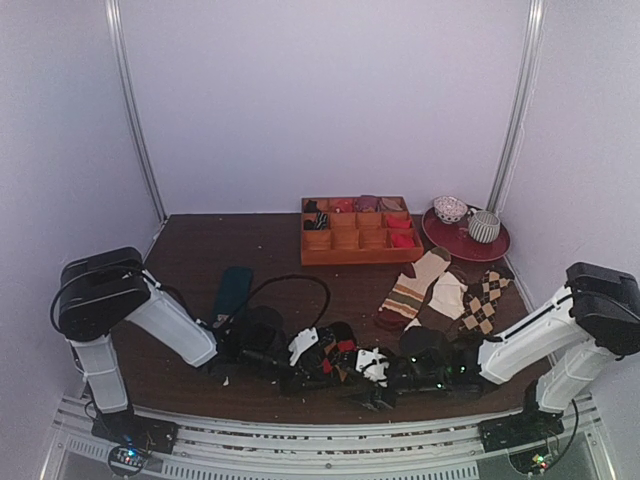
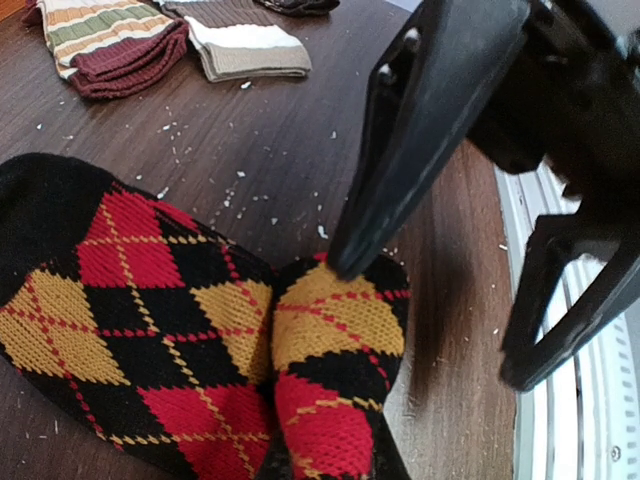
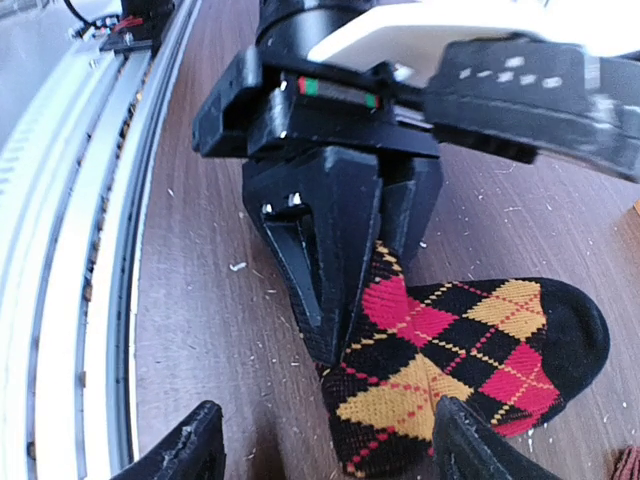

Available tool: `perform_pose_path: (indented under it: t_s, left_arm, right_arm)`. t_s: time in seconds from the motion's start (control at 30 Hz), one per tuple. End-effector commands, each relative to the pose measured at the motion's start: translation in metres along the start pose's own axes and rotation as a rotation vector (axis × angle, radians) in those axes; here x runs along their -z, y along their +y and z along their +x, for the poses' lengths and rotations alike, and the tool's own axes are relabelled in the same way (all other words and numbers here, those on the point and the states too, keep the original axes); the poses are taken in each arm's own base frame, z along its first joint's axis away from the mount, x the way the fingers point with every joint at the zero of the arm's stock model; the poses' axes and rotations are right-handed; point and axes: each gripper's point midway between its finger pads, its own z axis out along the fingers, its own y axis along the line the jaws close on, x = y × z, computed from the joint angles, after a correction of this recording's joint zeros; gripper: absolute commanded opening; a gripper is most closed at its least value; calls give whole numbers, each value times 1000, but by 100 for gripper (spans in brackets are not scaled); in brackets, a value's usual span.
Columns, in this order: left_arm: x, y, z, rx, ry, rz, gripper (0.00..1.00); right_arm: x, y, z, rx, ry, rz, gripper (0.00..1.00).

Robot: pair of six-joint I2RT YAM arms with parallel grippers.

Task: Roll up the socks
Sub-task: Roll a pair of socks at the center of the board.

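Observation:
The black socks with red and orange diamonds [image 1: 338, 352] lie near the table's front edge, between my two grippers. In the left wrist view the socks [image 2: 150, 330] lie flat, with one end folded up [image 2: 335, 360]. My left gripper [image 3: 372, 300] is shut on that raised fold, as the right wrist view shows. My right gripper [image 3: 325, 450] is open, and the socks' end [image 3: 440, 370] lies between its fingers. In the left wrist view one right fingertip [image 2: 350, 262] touches the fold's top edge and the other stands off the socks to the right.
An orange compartment tray [image 1: 360, 240] and a red plate [image 1: 465, 242] with bowls stand at the back. A teal sock [image 1: 232, 290], striped socks [image 1: 410, 290] and a brown-beige argyle sock [image 1: 485, 300] lie mid-table. A metal rail [image 1: 320, 435] runs along the near edge.

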Motion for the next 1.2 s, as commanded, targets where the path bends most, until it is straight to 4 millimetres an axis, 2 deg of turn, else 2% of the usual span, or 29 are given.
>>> perform_pose_path:
  t_s: [0.0,0.13,0.27,0.47,0.53,0.57,0.6,0.67,0.7,0.83,0.93,1.0,1.07,1.13,1.17]
  left_arm:
    - [14,9,129,217,411,-66,0]
    - [15,9,130,214,413,-61,0]
    - [15,9,134,213,423,-61,0]
    - [15,10,131,202,418,-69,0]
    - [16,13,126,184,407,-82,1]
    - [16,15,122,172,398,-99,18]
    - [18,20,115,154,381,-130,40]
    - [23,31,95,97,324,-206,92]
    - [26,35,81,63,282,-236,97]
    - [50,42,12,-119,79,-356,98]
    - [74,31,-40,-296,-133,-419,98]
    - [87,17,-56,-406,-249,-401,98]
    - [91,7,-64,-485,-313,-378,97]
    - [80,3,-68,-533,-302,-336,92]
    - [70,2,-63,-542,-272,-301,89]
  right_arm:
    - [-13,-13,-9,87,-14,88,72]
    - [-22,-15,1,87,42,94,70]
    - [-26,-17,8,75,66,103,61]
    - [-38,-10,29,26,175,49,18]
    - [-39,-5,38,-5,201,26,12]
    - [-39,-5,41,-28,211,28,11]
    - [-38,-5,45,-57,222,25,10]
    - [-35,-6,54,-139,247,-6,9]
    - [-34,-6,58,-186,258,-22,9]
    - [-27,-3,67,-359,291,-113,9]
    - [-24,1,81,-515,345,-188,9]
    - [-22,3,90,-620,379,-218,10]
    - [-21,7,101,-717,406,-254,10]
    - [-20,8,107,-797,422,-273,10]
    - [-19,9,109,-825,426,-290,10]
